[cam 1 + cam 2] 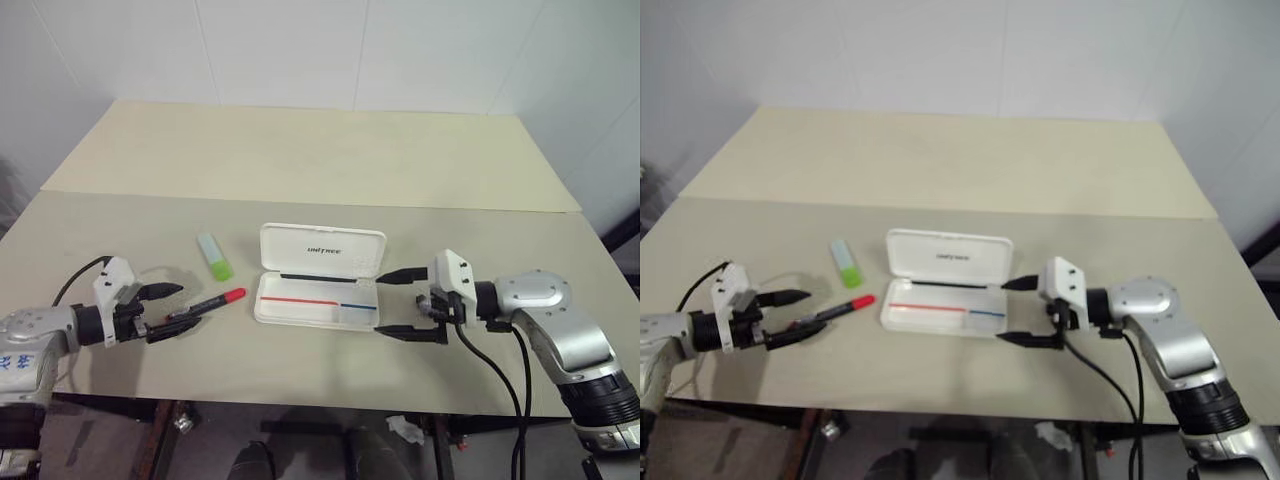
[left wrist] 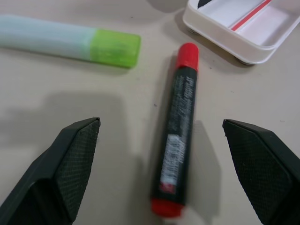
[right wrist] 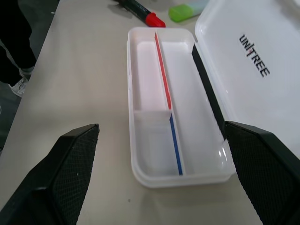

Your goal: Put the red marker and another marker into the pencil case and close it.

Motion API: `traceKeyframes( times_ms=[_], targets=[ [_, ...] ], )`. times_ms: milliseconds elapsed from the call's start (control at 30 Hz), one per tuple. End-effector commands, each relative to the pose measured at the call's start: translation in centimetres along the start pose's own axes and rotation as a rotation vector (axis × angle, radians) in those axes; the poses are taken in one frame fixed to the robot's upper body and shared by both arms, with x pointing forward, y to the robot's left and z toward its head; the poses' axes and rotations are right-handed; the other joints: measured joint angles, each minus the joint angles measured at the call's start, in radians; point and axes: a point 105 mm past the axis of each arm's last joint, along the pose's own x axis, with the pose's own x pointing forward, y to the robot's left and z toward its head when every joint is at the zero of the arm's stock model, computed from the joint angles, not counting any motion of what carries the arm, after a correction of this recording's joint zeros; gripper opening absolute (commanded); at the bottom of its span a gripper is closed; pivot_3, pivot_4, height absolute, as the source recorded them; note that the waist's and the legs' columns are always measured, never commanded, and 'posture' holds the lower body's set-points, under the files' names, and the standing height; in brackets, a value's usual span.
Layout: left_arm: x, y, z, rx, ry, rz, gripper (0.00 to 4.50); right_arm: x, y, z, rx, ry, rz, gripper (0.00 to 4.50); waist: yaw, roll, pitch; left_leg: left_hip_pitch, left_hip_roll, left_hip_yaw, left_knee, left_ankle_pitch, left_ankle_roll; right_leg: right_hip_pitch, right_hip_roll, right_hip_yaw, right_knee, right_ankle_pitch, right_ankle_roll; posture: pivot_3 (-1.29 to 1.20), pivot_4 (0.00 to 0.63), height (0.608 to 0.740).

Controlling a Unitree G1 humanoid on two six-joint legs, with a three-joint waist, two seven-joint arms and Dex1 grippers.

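white plastic marks the pencil case (image 1: 318, 290), which lies open near the middle of the front tabletop (image 1: 300, 160) in the left eye view, its lid (image 1: 322, 250) folded back away from the robot and a red and blue stripe running along the inside of the tray. to its left the red marker (image 1: 205, 305) lies flat on the tabletop, red cap pointing toward the case, its black barrel reaching in between the spread fingers of the left hand (image 1: 165, 310), which is released and grasps nothing. the lime-green marker (image 1: 215, 256) lies just beyond the red one, apart from it and from the case. the right hand (image 1: 400, 303) hovers at the right end of the case, fingers wide apart, released and empty

left wrist view: the red marker (image 2: 180, 124) lies between the two black fingers (image 2: 70, 164) without either one touching it; the green marker (image 2: 70, 42) lies past it, and a corner of the case (image 2: 234, 42) shows beyond the red cap

right wrist view: the open case (image 3: 173, 112) lies lengthwise ahead of the spread fingers (image 3: 70, 173), its compartments bare, the lid (image 3: 253, 70) with dark lettering lying flat beside the tray. beyond the far end of the case sit the red cap (image 3: 152, 18) and the green marker (image 3: 183, 11)
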Motion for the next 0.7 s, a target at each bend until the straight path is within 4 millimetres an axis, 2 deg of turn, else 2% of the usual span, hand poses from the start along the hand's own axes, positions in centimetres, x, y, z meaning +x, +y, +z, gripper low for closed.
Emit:
traceKeyframes(
  times_ms=[33, 100, 333, 367, 500, 600, 700],
  targets=[
    [-0.1, 0.5, -0.4, 0.025, 0.067, -0.037, 4.50, -0.9, -0.4, 1.0, -0.041, -0.018, -0.038, 4.47, -0.003, 0.000, 0.000, 0.000, 0.000, 0.000, 0.000, 0.000, 0.000, 0.000, 0.000, 0.000, 0.000, 0.000, 0.000, 0.00, 0.150, 0.740],
    [0.3, 0.8, -1.0, 0.018, 0.119, -0.062, 4.50, -0.9, -0.5, 1.0, -0.043, -0.019, -0.049, 4.47, -0.002, 0.000, 0.000, 0.000, 0.000, 0.000, -0.001, 0.000, 0.000, 0.000, 0.000, 0.000, 0.000, 0.000, 0.000, 0.00, 0.150, 0.740],
    [1.9, 0.8, -1.2, 0.075, 0.166, -0.150, 4.50, -1.0, -0.8, 1.0, -0.055, -0.011, -0.077, 4.47, 0.007, 0.000, 0.000, 0.001, 0.000, 0.000, 0.001, 0.000, 0.000, 0.001, 0.000, 0.000, 0.001, 0.000, 0.001, 0.00, 0.150, 0.740],
    [2.1, 0.9, -1.1, 0.086, 0.163, -0.154, 4.07, -1.1, -0.9, 1.0, -0.057, -0.009, -0.082, 4.50, 0.008, 0.000, 0.000, 0.001, 0.000, 0.000, 0.001, 0.000, 0.000, 0.001, 0.000, 0.000, 0.001, 0.000, 0.000, 0.00, 0.150, 0.740],
    [2.3, 1.1, -0.6, 0.120, 0.157, -0.153, 2.98, -1.4, -1.1, 1.0, -0.065, -0.006, -0.098, 4.50, 0.008, 0.000, 0.000, 0.001, 0.000, 0.000, 0.002, 0.000, 0.000, 0.001, 0.000, 0.001, 0.001, 0.000, 0.001, 0.00, 0.150, 0.740],
    [2.1, 1.3, -0.1, 0.142, 0.144, -0.146, 1.92, -1.5, -1.2, 0.9, -0.068, -0.003, -0.107, 4.50, 0.008, 0.000, 0.000, 0.001, 0.000, 0.000, 0.001, 0.000, 0.000, 0.001, 0.000, 0.000, 0.001, 0.002, 0.003, 0.00, 0.150, 0.740],
    [1.6, 1.4, 1.3, 0.170, 0.106, -0.128, 0.89, -1.8, -1.5, 1.0, -0.073, -0.005, -0.119, 4.50, 0.008, 0.000, 0.000, 0.001, 0.000, 0.000, 0.000, 0.000, 0.000, 0.001, 0.000, 0.000, 0.001, 0.002, 0.004, 0.00, 0.150, 0.740]
  ],
)
